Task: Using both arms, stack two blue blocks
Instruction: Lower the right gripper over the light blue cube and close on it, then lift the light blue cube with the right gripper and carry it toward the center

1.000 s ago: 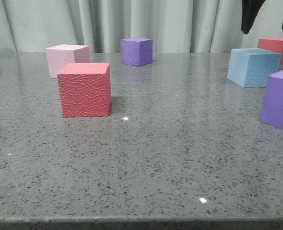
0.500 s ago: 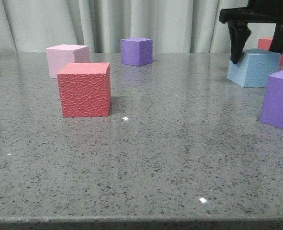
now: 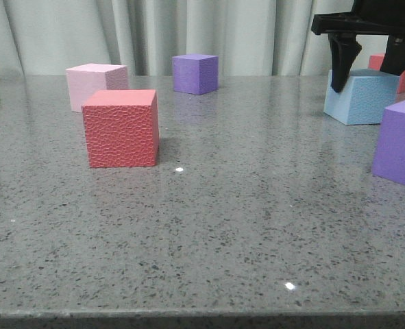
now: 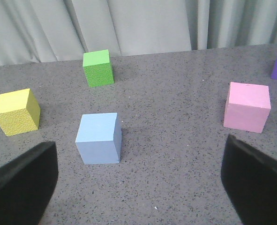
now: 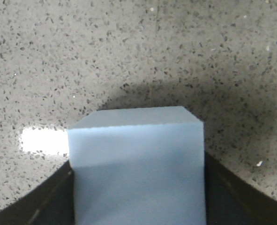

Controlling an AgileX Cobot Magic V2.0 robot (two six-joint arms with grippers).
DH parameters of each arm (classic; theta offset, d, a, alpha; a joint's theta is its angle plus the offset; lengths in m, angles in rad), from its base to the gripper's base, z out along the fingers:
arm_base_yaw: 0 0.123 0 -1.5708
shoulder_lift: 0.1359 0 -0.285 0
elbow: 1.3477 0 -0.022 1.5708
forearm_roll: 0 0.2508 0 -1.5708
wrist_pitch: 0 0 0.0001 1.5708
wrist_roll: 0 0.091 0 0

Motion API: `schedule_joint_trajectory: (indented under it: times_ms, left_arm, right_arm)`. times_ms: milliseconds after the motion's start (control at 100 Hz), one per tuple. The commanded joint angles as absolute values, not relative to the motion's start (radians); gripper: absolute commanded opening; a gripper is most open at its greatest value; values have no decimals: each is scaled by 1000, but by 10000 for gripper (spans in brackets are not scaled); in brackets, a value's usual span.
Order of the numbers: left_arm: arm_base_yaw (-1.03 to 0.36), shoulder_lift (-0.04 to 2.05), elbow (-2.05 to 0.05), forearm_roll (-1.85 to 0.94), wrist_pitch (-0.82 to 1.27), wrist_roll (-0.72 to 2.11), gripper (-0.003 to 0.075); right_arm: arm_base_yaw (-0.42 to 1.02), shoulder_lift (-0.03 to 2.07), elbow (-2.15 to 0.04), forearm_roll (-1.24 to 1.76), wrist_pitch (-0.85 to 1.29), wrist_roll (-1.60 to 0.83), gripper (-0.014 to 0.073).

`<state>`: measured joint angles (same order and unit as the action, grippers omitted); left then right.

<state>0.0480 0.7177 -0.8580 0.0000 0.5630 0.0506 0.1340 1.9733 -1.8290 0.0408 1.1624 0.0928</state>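
One blue block (image 3: 360, 103) sits on the grey table at the far right. My right gripper (image 3: 363, 79) has come down over it, one black finger on each side. In the right wrist view this block (image 5: 136, 159) fills the gap between the fingers (image 5: 49, 201), which press on both its sides; it still rests on the table. The other blue block (image 4: 98, 138) shows only in the left wrist view, standing alone on the table. My left gripper (image 4: 138, 187) is wide open and empty, hovering short of that block, and is out of the front view.
A red pebbled cube (image 3: 121, 128), a pink cube (image 3: 96, 83) and a purple cube (image 3: 195, 72) stand left and centre. A purple cube (image 3: 401, 140) and a red cube (image 3: 394, 68) flank the right block. A yellow cube (image 4: 16, 111) and a green cube (image 4: 98, 68) stand near the left block.
My right gripper dropped from above the view down over the blue block a second ago; in the last half second it closed against the block, which shifted slightly.
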Motion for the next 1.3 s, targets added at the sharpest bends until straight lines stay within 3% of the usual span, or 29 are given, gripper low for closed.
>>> schedule_joint_trajectory:
  times_ms: [0, 400, 930, 1290]
  left_arm:
    - [47, 721, -894, 0, 497, 48, 682]
    - [47, 721, -894, 0, 497, 48, 682]
    - [47, 721, -894, -19, 497, 46, 682]
    - [47, 721, -894, -34, 497, 46, 682]
  right_arm:
    - [134, 1917, -1862, 42, 1124, 82, 419]
    - [197, 1917, -2051, 109, 1289, 171, 419]
    - [471, 1964, -2149, 14, 1251, 470, 419]
    - [523, 2053, -2149, 16, 1153, 566, 419]
